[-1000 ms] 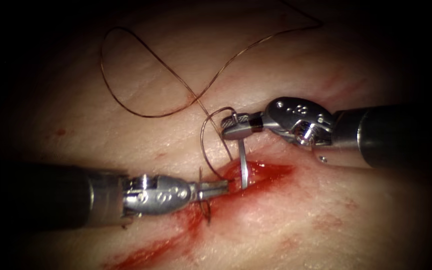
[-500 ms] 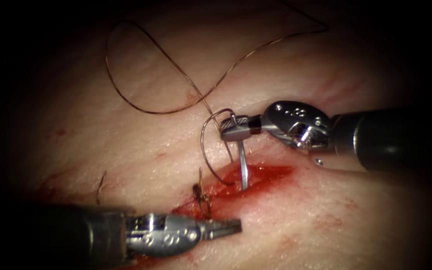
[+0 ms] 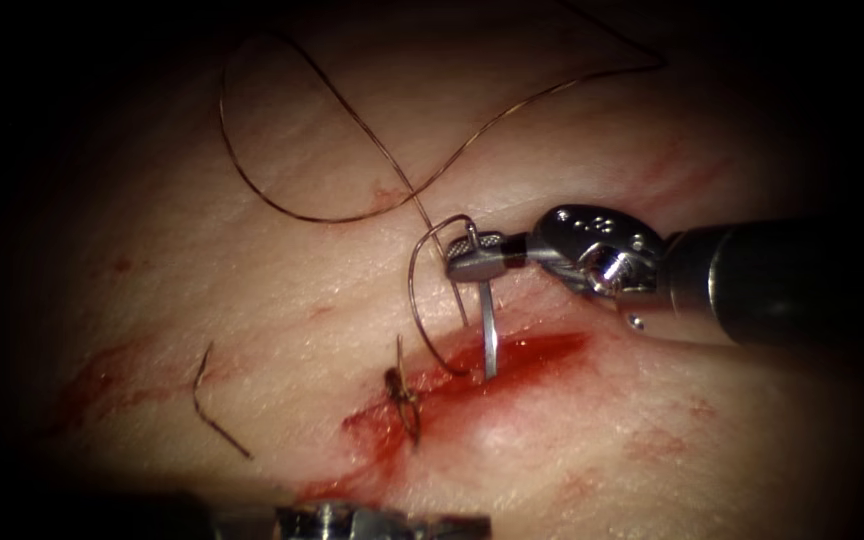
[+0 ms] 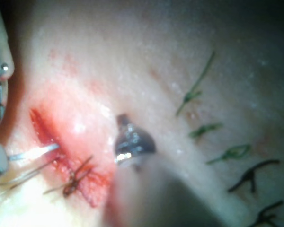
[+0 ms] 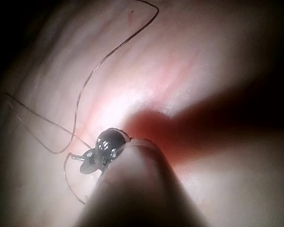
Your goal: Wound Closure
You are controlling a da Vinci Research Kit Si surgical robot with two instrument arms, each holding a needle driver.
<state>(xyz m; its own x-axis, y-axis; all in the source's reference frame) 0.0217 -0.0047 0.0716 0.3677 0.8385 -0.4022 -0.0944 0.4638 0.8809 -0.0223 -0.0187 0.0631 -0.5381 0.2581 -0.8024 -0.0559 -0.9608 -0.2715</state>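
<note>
Pulling my left tool [image 3: 382, 522] down off the cut [image 3: 472, 365] over the last second, I've left it at the lower edge, off the tissue [image 3: 282, 270]; its jaws I can't judge. My right tool [image 3: 474, 262] stays clamped near the needle [image 3: 489, 335]'s thread end, tip standing in the cut. Thread [image 3: 352, 215] loops on the far side, and a tied stitch [image 3: 404, 392] sits left of the needle.

Endoscope light is pooling on the tissue [image 3: 282, 250] mid-view, fading to black twd the edges. Glare is glinting off the right tool [image 3: 467, 262], needle [image 3: 489, 335] & red fluid [image 3: 537, 350]. Rt wrist view: a dark shadow is lying across the tissue.
</note>
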